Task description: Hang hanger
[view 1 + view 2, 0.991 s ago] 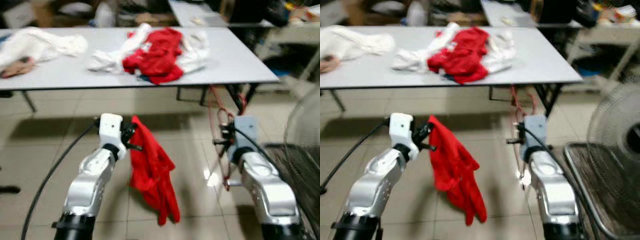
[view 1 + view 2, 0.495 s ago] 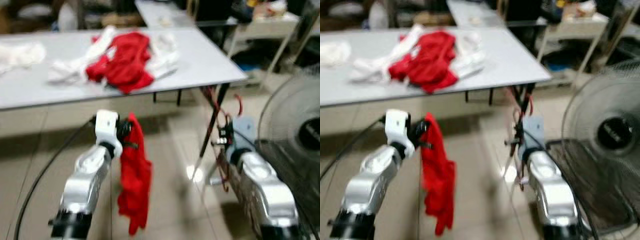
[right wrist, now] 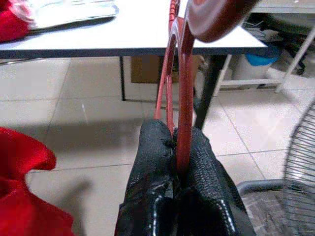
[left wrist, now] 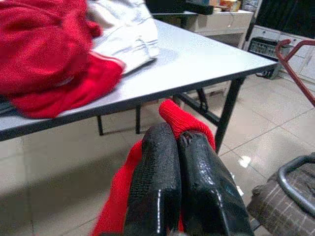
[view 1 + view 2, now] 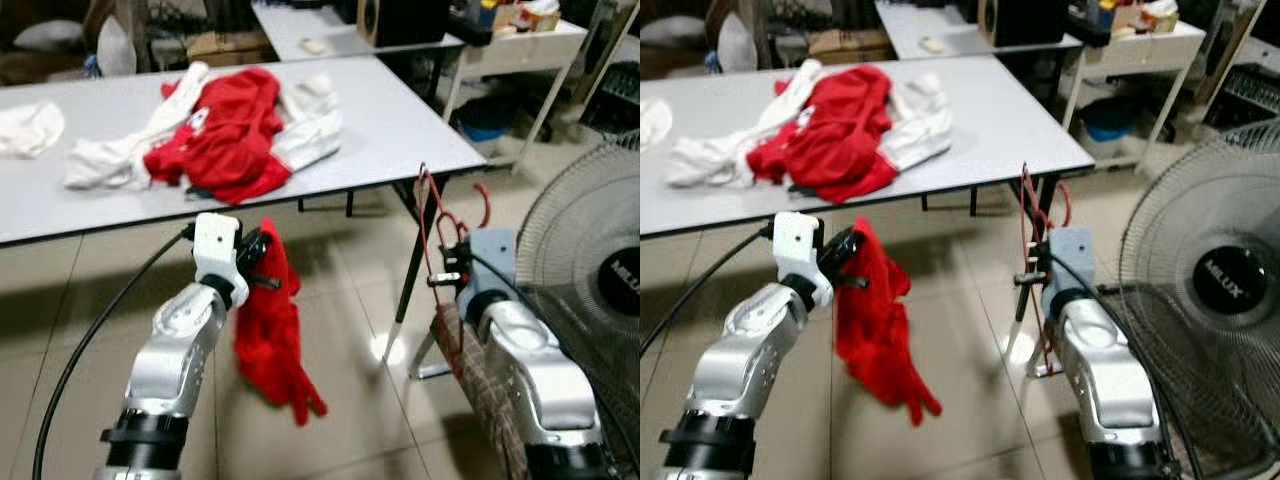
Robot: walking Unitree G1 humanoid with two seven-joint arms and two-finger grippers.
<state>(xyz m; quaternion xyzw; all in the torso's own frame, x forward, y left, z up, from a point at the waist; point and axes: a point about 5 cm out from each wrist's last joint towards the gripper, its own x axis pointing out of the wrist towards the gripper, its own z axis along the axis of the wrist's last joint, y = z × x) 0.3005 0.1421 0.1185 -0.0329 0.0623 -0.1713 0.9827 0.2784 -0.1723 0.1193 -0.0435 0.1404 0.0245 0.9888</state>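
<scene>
Red garment [image 5: 268, 340] hangs from the black-fingered left gripper [image 4: 174, 147]; the right gripper [image 3: 176, 147], black too, pinches a red hanger [image 5: 432, 215]. On the pale grey table [image 5: 400, 110] lie red clothes [image 5: 222, 135] tangled with white clothes [image 5: 305, 135]. Beige floor tiles [image 5: 60, 330]; a silver-grey fan [image 5: 1215, 280] with a black hub.

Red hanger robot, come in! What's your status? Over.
Right gripper shut on thin red hanger. Left gripper shut on dangling red knit garment. Grey table ahead, round standing fan close on right.
</scene>
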